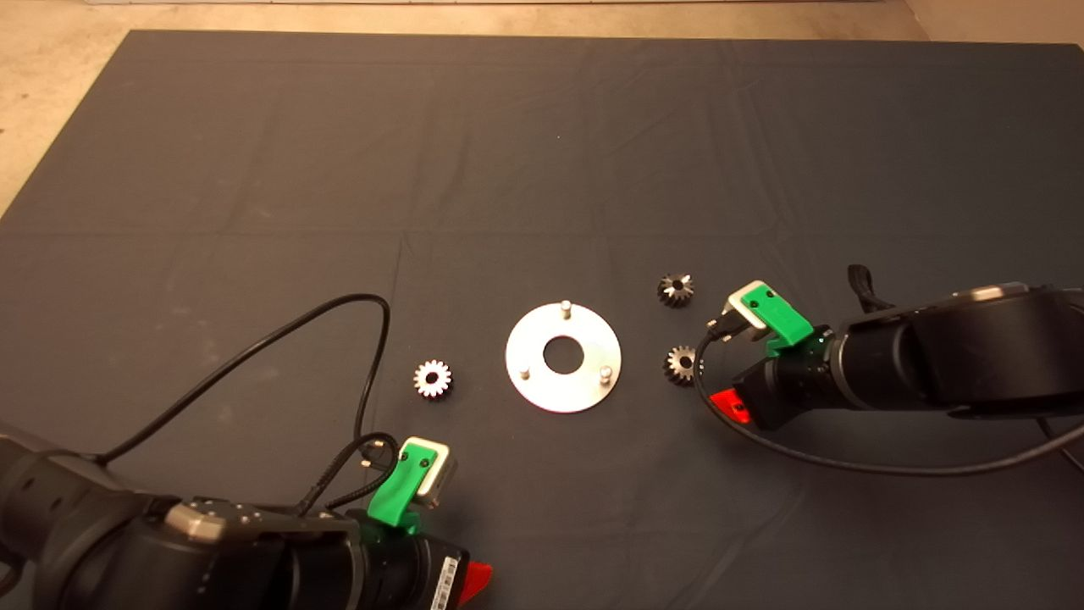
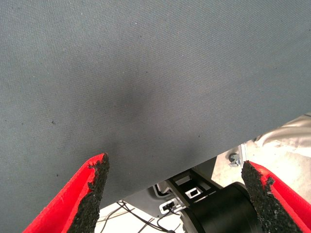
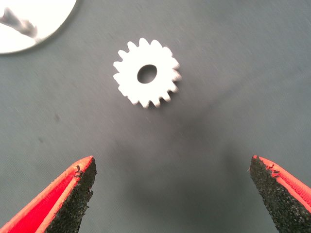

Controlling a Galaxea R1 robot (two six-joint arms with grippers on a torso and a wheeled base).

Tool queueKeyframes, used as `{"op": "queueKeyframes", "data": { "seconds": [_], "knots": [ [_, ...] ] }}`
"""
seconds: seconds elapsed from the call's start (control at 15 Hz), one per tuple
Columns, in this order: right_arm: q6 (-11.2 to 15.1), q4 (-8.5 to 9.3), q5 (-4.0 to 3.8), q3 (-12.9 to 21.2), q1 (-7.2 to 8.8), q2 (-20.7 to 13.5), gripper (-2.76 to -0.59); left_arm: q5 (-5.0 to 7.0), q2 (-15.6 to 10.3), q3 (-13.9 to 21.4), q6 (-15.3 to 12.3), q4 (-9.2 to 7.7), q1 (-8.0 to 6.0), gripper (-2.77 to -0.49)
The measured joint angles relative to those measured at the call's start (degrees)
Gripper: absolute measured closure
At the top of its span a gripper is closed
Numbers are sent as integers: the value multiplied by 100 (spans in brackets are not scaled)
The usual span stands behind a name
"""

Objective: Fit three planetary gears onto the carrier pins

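Note:
The shiny disc (image 1: 584, 385) with a central hole lies mid-mat, its three carrier pins (image 1: 566, 307) standing bare. One planetary gear (image 1: 433, 379) rests left of the disc, and two lie to its right, one farther back (image 1: 676, 290) and one nearer (image 1: 681, 365). My right gripper (image 1: 718, 369) hovers just right of the nearer gear, open. In the right wrist view that gear (image 3: 146, 73) lies flat ahead of the spread fingers (image 3: 77, 187) of that gripper (image 3: 172, 167), apart from them, with the disc's edge (image 3: 51, 14) beyond. My left gripper (image 1: 474, 579) sits at the lower left edge, open and empty (image 2: 175, 167).
A black cable (image 1: 373, 339) loops over the mat left of the left gear. The dark mat (image 1: 542, 152) stretches far behind the parts. In the left wrist view, the mat's edge (image 2: 218, 155) and the robot base show.

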Motion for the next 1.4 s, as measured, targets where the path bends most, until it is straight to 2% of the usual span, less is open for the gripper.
{"op": "queueKeyframes", "data": {
  "seconds": [0.47, 0.67, 0.93, 1.4],
  "knots": [
    [-16, -67, 5, -501, -26, 392, -236, 2, 34, 0, -2, 5, -1, -192],
    [-16, -118, 7, -680, -175, 500, -236, 2, 85, 0, -2, 5, 0, -192],
    [-16, -203, 7, -788, -301, 639, -236, 2, 138, 0, -2, 7, -1, -192],
    [-18, -312, 13, -950, -383, 768, -230, 2, 179, 0, -2, 9, -1, -192]
  ]
}}
